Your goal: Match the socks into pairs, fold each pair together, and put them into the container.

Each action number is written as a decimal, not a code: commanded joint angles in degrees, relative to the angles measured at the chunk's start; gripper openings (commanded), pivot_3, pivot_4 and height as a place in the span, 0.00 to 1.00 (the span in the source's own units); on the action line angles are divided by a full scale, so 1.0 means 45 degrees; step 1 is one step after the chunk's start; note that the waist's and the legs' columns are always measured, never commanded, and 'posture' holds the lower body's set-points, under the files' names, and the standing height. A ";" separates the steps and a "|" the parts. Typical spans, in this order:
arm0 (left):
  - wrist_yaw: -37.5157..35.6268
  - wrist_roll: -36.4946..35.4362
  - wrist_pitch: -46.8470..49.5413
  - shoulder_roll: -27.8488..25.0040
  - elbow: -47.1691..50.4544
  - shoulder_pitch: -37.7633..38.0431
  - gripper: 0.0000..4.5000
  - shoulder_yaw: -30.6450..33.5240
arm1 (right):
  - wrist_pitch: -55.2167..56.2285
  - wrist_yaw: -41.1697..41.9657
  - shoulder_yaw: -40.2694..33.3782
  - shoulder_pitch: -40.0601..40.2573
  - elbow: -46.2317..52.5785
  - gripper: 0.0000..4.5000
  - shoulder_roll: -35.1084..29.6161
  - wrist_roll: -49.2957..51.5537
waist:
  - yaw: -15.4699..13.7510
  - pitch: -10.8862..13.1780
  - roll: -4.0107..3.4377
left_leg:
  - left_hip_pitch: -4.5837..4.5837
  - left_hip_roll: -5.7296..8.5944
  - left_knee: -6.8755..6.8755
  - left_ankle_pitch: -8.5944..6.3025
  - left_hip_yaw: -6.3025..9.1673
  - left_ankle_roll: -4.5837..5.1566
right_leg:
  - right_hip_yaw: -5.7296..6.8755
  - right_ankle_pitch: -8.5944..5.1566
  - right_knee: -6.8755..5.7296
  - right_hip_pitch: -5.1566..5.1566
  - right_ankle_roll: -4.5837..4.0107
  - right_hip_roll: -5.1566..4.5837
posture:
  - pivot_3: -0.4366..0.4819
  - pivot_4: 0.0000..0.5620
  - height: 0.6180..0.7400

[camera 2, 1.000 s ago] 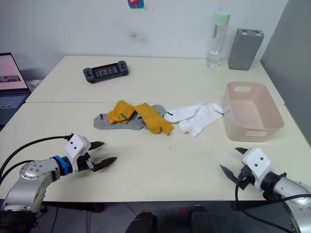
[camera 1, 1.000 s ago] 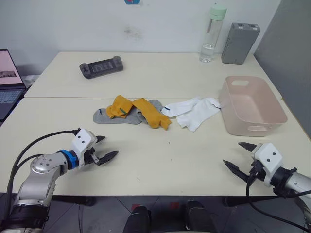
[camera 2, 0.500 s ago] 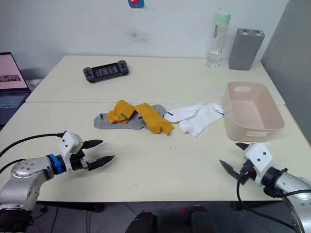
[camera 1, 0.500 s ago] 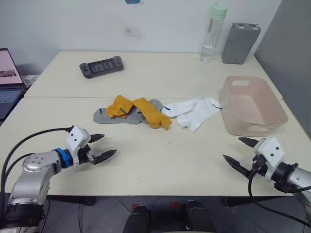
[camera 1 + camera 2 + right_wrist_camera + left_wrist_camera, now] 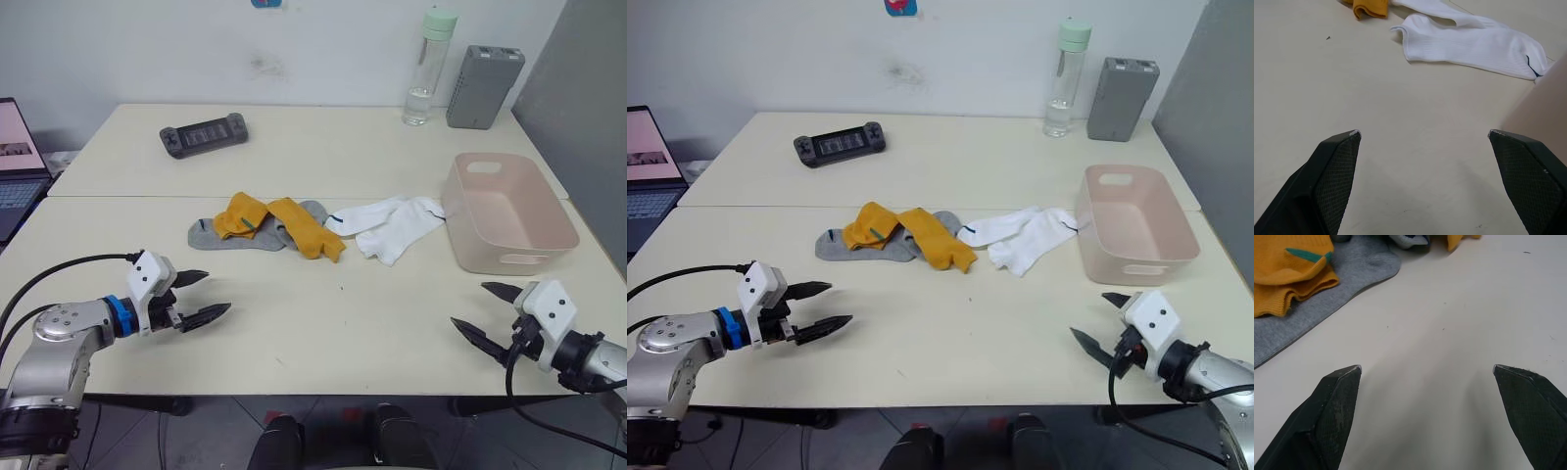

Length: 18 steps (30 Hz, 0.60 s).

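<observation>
The socks [image 5: 294, 225] are lying unpaired at 12 o'clock on the surface [image 5: 343, 323]. The container [image 5: 509, 211] is sitting empty. Both the left claw [image 5: 201, 297] and right claw [image 5: 482, 311] are hanging released, grasping nothing.

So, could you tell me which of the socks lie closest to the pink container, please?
The white socks; their toe ends reach the container, while the orange socks and grey socks lie farther left.

Counter [image 5: 294, 333] layout, head view.
Socks [image 5: 304, 225] heaped mid-counter; container [image 5: 509, 220] just right of them; bottle [image 5: 428, 69] and box [image 5: 484, 87] behind; controller [image 5: 204, 134] rear left; laptop [image 5: 18, 157] far left.
</observation>
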<state>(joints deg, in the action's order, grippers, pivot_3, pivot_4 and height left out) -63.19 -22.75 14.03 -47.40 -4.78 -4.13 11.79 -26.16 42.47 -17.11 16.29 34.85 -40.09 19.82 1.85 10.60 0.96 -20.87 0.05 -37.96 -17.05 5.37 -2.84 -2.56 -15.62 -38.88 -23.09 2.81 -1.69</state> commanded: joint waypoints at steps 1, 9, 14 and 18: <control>0.0140 -0.0789 0.0811 0.0228 0.1280 -0.0014 1.00 0.0195 | -0.0670 -0.0211 0.0386 -0.0806 0.0973 1.00 -0.0015 0.0729 | 0.0007 0.0000 0.0000 | 0.0000 -0.0002 -0.0001 0.0000 -0.0002 0.0000 | -0.0003 0.0000 0.0000 0.0000 0.0000 0.0000 | 0.48 0.27 1.00; 0.0078 -0.1602 0.2206 0.0237 0.2579 -0.0185 1.00 0.0137 | -0.2338 -0.1896 0.3852 -0.4642 0.0753 1.00 0.1255 0.0323 | 0.0071 0.0002 0.0002 | -0.0001 -0.0030 0.0000 0.0000 -0.0004 0.0000 | -0.0005 0.0003 0.0000 -0.0014 -0.0006 0.0033 | 0.48 0.27 1.00; -0.0483 -0.2031 0.2363 0.0001 0.3123 -0.0440 1.00 0.0208 | -0.2591 -0.2919 0.6514 -0.7119 -0.1242 1.00 0.2347 -0.1608 | 0.0033 0.0004 0.0007 | -0.0009 -0.0075 0.0000 0.0000 -0.0005 -0.0001 | 0.0002 0.0007 0.0002 -0.0030 -0.0031 0.0078 | 0.48 0.27 1.00; -0.0736 -0.2601 0.2666 -0.0048 0.3854 -0.0184 1.00 0.0369 | -0.2463 -0.3502 0.7812 -0.8655 -0.3001 1.00 0.3439 -0.2754 | 0.0010 0.0004 0.0006 | -0.0012 -0.0103 0.0004 0.0000 -0.0001 -0.0002 | 0.0015 0.0007 0.0001 -0.0033 -0.0051 0.0092 | 0.48 0.27 1.00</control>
<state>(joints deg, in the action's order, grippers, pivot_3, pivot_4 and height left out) -65.28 -32.39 25.86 -46.76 9.54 -5.10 11.97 -38.07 28.16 16.78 -20.36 22.61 -25.76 9.59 1.90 10.62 0.99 -20.92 -0.45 -37.95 -17.05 5.34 -2.85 -2.51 -15.58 -38.87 -23.24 2.57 -1.24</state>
